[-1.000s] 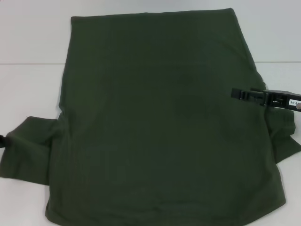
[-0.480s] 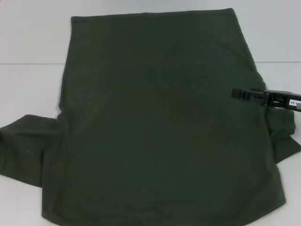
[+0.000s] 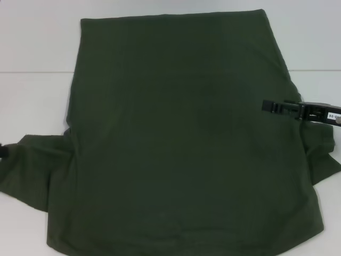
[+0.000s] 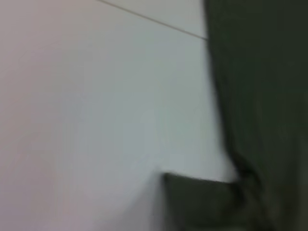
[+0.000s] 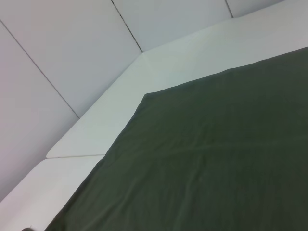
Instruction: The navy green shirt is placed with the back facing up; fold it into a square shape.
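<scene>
1. White table (image 3: 32, 101) fills the workspace, with a thin seam line running across it behind the shirt.
2. The navy green shirt (image 3: 181, 138) lies spread flat on the table, plain side up, covering most of the surface; its far hem edge is straight and its near edge runs out of the head view.
3. One sleeve (image 3: 34, 168) sticks out from the shirt's left side and is up off the table at its outer end, at the left gripper; the other sleeve shows at the shirt's right side, below the right gripper.
4. The right gripper (image 3: 277, 106) hovers at the shirt's right edge, about halfway along it, reaching in over the cloth; whether its jaws are open or closed cannot be told.
5. The left gripper (image 3: 2, 151) shows only as a dark sliver at the left sleeve's tip; its jaw state cannot be told.
</scene>
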`<move>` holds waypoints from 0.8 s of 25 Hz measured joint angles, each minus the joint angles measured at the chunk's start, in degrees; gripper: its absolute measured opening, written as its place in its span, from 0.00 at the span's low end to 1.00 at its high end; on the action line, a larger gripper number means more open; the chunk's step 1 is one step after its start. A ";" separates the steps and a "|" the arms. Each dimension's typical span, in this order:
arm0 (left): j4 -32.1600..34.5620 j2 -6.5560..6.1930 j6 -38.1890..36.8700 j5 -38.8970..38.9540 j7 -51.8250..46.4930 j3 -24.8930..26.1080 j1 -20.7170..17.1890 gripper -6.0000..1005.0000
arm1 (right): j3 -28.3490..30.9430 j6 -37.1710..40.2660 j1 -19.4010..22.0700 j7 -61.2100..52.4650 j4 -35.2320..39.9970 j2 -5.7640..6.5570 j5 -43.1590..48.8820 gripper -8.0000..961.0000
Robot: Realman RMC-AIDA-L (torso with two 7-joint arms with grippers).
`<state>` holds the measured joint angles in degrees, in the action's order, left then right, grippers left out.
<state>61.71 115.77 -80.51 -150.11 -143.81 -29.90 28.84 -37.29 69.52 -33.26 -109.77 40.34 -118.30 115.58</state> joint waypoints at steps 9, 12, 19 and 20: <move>7.15 1.63 -13.09 1.52 -5.90 -0.22 5.17 0.01 | 0.02 0.09 -0.15 0.00 -0.09 0.00 0.00 0.95; 6.78 1.81 -14.60 1.48 -7.21 -0.62 8.12 0.01 | -0.08 0.05 -0.13 0.00 -0.10 0.00 0.00 0.95; 3.24 4.03 -12.12 1.02 -9.00 -7.20 12.35 0.04 | -0.15 0.04 0.11 0.00 -0.13 0.05 0.00 0.95; 2.10 4.20 -11.29 1.06 -9.02 -7.81 12.74 0.05 | -0.15 0.03 0.11 0.00 -0.14 0.06 0.02 0.95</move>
<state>63.81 119.97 -91.80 -149.04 -152.83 -37.72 41.58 -37.44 69.55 -33.14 -109.78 40.20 -118.24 115.60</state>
